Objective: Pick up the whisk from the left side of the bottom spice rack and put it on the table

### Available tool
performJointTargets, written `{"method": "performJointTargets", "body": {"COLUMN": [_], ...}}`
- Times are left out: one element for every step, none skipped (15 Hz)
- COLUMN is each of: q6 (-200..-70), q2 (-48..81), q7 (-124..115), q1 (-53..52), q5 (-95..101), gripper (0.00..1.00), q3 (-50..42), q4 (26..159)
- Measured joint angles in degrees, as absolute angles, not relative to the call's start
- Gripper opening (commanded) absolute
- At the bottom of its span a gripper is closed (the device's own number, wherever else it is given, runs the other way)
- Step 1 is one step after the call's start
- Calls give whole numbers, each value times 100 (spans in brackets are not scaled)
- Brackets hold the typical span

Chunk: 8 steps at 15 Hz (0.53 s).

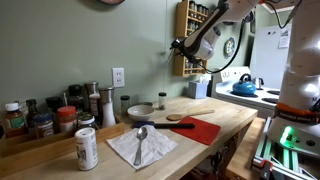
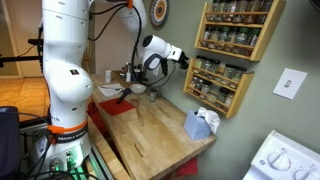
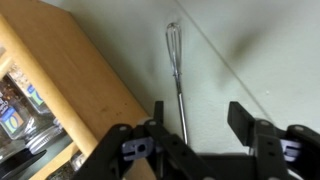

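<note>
1. Still early days: the whisk (image 3: 178, 75) isn't grabbed yet. It sits flat on the wall just beside the bottom spice rack (image 3: 70, 85).
2. The gripper (image 3: 195, 118) is lined up, fingers (image 3: 240, 118) spread wide and empty either side of the handle.
3. Its long axis runs nearly straight up the wrist view, wire head farthest from the gripper.
4. Left: grab, lift, set it on the counter (image 2: 160, 135).

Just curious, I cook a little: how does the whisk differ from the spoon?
The whisk hangs against the wall beside the spice rack; the spoon lies flat on a white cloth. The whisk ends in a narrow wire loop, the spoon in a rounded bowl. Both are slim.
</note>
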<state>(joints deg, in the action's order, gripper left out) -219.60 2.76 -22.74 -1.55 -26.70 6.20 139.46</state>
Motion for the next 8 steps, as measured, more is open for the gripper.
{"method": "performJointTargets", "body": {"q6": [-21960, -21960, -21960, -21960, -21960, -21960, -21960, -21960], "q2": [279, 282, 287, 295, 306, 317, 327, 335], "q7": [-2161, -2059, -1985, -1914, -1862, -1827, -1801, -1779], "q1": [-181, -194, -200, -198, -198, -198, -198, -197], "q5": [-2720, -2762, -2775, -2793, -2799, -2801, -2802, -2804], "gripper": [62, 66, 61, 64, 63, 63, 63, 63], "q3": [629, 633, 633, 629, 627, 626, 626, 624], "q4": [13944, 13943, 13941, 13937, 13930, 13921, 13910, 13897]}}
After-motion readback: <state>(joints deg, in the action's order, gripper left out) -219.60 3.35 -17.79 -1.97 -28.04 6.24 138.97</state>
